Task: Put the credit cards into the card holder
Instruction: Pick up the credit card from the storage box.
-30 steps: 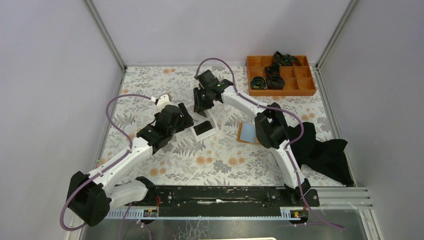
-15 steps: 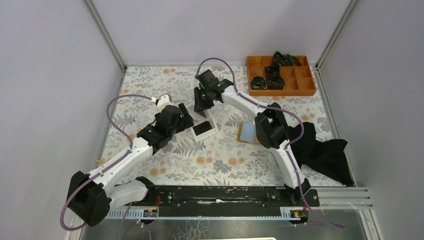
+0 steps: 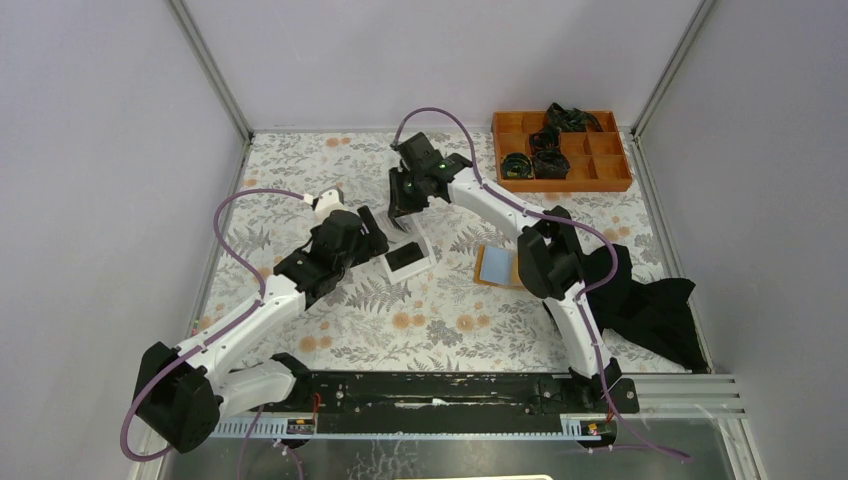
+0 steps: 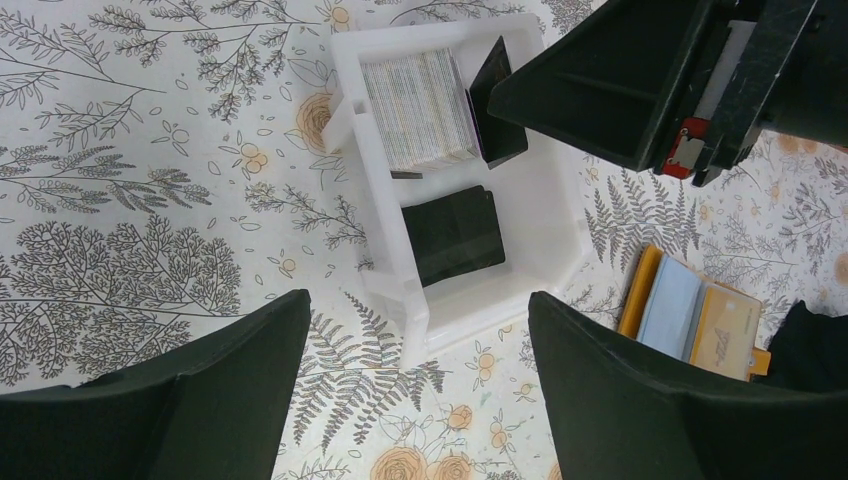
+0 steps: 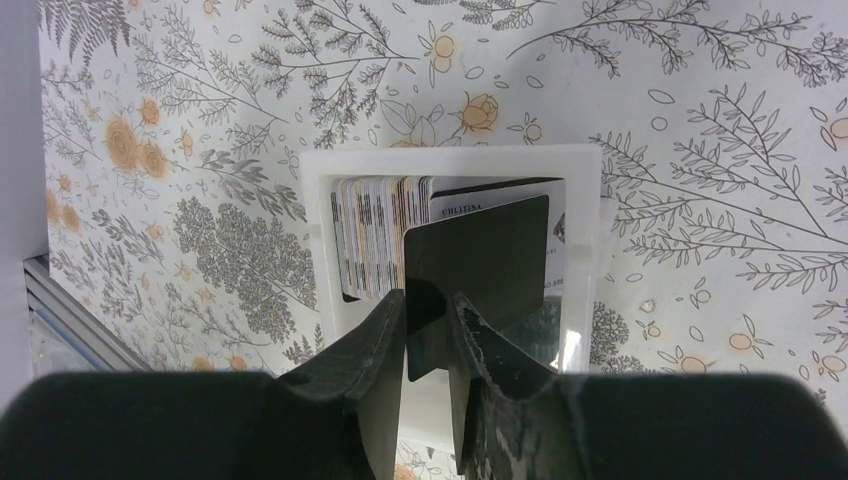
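right tool [image 5: 425, 300]: closing on black card [image 5: 490, 260], which leans by card stack [image 5: 375, 235] in white box [image 5: 450, 160] | left tool [image 4: 412, 310]: wide open over box, unloaded | card holder [image 4: 690, 320]: lies open on bench [image 4: 150, 150] beside box, ready to load

Bright, even diffuse light, soft faint shadows, tabletop [image 5: 700, 100] sharp, right pincer [image 5: 425, 310] blurred up close

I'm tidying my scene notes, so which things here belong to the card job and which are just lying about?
In the job: black card, not yet pinched by the right gripper; card stack; white box holding it; card holder, lying open.
Lying about: orange compartment tray; black cloth.
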Tool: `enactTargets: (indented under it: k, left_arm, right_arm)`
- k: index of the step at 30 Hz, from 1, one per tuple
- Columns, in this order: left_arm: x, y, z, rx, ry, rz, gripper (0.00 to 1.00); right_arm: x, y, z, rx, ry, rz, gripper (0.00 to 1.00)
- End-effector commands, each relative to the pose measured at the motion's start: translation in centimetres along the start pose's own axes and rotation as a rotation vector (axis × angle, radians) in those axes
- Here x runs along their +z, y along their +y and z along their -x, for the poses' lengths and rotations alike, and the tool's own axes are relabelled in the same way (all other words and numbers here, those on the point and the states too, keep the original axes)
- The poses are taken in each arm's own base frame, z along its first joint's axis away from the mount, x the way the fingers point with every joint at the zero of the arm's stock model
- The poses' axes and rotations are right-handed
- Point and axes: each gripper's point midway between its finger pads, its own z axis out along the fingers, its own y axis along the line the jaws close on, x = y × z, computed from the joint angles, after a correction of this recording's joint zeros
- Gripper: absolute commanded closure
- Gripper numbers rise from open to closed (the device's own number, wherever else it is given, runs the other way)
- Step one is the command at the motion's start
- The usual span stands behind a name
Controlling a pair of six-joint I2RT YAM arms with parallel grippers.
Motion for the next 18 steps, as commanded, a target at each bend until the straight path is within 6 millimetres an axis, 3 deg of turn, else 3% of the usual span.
enactTargets:
  k: [1,13,18]
  left_arm:
    - [0.4,-0.8,1.0,-0.028,-0.037,-0.033,0.13]
    - [0.3,-1.0,1.0,-0.043,-0.041,-0.044,0.14]
    - [0.4,-1.2,1.0,-0.05,-0.037,-0.048,0.14]
  right_arm:
    - [-3.2,1.3,1.9,0.0,-0.063,0.038,0.73]
    - [-4.0,-3.2,1.6,-0.075,-0.068,-0.195,0.86]
    - [-4.8,-3.8,2.0,-0.122,-0.078,-0.259,0.94]
